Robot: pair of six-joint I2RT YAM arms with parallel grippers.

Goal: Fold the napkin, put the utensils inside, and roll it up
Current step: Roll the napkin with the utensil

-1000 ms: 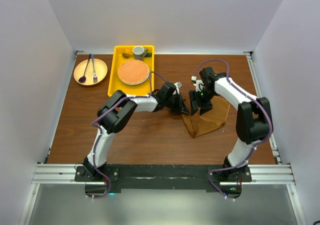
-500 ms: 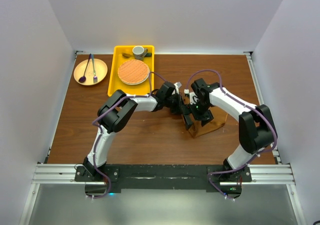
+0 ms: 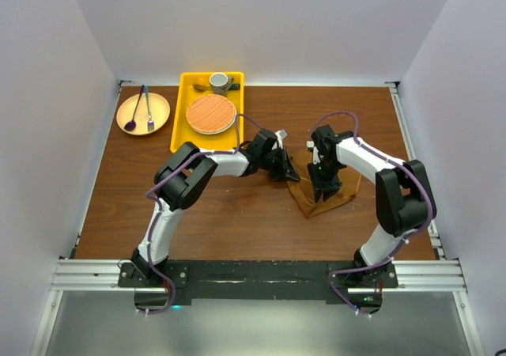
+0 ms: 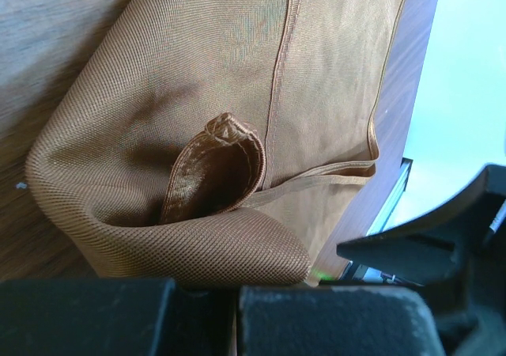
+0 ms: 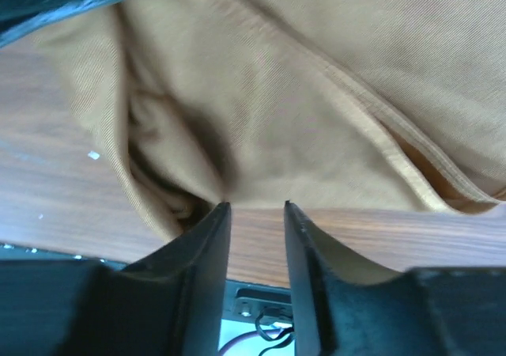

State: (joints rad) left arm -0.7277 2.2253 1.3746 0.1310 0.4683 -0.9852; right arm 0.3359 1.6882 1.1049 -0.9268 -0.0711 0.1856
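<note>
The rust-brown napkin (image 3: 334, 195) lies spread out broadly, with a few folds, on the wooden table, right of centre. My left gripper (image 3: 286, 171) is at its upper left corner. In the left wrist view the fingers (image 4: 235, 289) are shut, with a rolled fold of the napkin (image 4: 198, 79) pressed into their tips. My right gripper (image 3: 322, 188) hangs over the napkin's middle. In the right wrist view its jaws (image 5: 254, 206) stand a little apart with bare wood between them, the tips touching the napkin's (image 5: 316, 71) bunched edge. The utensils lie on the tan plate at the left.
A yellow tray (image 3: 178, 128) at the back left holds a round orange woven mat (image 3: 211, 114) and a grey cup (image 3: 219, 81). Left of it, a tan plate (image 3: 162, 103) carries a purple spoon (image 3: 130, 124) and another purple-tipped utensil. White walls enclose the table.
My right gripper swung left toward the left gripper, then came back right and lower over the napkin; its jaws spread wide and narrowed again. The left gripper stayed put.
</note>
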